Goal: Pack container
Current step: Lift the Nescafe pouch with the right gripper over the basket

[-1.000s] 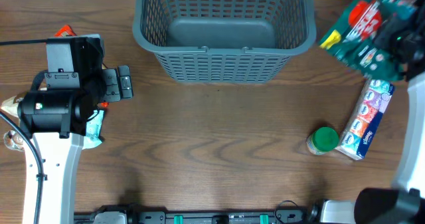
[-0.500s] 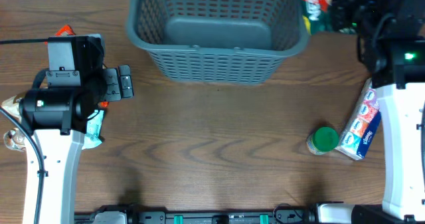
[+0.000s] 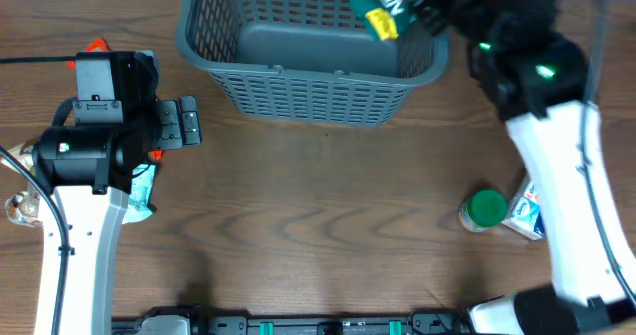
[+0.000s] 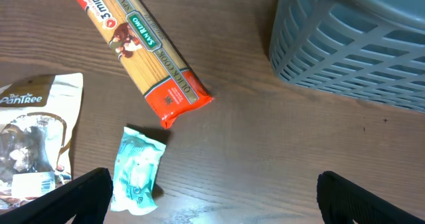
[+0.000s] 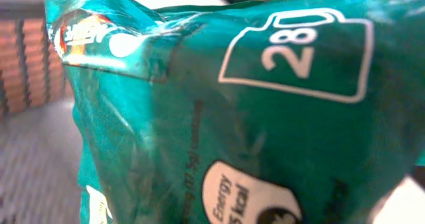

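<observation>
The container (image 3: 308, 91), a dark grey slatted basket, stands at the back middle of the table. Above its right side hangs a green snack bag (image 3: 383, 2) with red and yellow print, and my right gripper (image 3: 425, 2) is shut on it. That bag (image 5: 232, 117) fills the right wrist view and hides the fingers; the basket wall (image 5: 26, 58) shows at the left. My left gripper (image 3: 184, 124) stands open at the left of the table, nothing between its fingers (image 4: 86, 197). The basket's corner (image 4: 358, 44) shows at the upper right of the left wrist view.
A green-lidded jar (image 3: 484, 209) and a tissue pack (image 3: 525, 216) sit at the right, beside the right arm. At the left lie a red pasta pack (image 4: 143, 51), a small teal packet (image 4: 138, 171) and a clear-window PanTree bag (image 4: 30, 144).
My right arm swung left with the green bag from the table's right side to above the basket. The basket slid a little to the left. The left arm stayed put.
</observation>
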`<move>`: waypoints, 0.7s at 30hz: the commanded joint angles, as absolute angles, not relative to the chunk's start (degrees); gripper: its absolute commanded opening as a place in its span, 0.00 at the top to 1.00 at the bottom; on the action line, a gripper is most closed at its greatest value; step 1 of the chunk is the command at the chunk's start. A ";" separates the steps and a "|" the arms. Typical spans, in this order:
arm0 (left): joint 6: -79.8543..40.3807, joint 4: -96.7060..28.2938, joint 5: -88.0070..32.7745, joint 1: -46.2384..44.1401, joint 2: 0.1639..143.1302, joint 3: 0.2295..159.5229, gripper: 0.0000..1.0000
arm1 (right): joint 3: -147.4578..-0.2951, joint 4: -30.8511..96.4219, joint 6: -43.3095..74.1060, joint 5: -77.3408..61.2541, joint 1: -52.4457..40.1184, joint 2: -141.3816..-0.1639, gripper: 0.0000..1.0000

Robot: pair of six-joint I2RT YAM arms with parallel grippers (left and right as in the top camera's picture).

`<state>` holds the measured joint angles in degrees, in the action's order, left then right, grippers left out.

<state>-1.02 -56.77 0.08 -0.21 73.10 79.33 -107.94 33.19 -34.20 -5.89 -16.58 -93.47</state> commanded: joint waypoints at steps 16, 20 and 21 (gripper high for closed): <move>-0.01 -56.97 0.69 0.05 73.43 80.05 0.01 | -109.60 43.07 -45.08 -11.09 -18.94 -110.80 0.89; -0.01 -56.97 0.69 0.05 73.43 80.05 0.01 | -109.60 44.62 -44.62 -10.74 -18.72 -110.80 0.29; -0.01 -56.97 0.69 0.05 73.43 80.05 0.01 | -109.60 44.86 -44.58 -10.74 -18.72 -110.80 0.12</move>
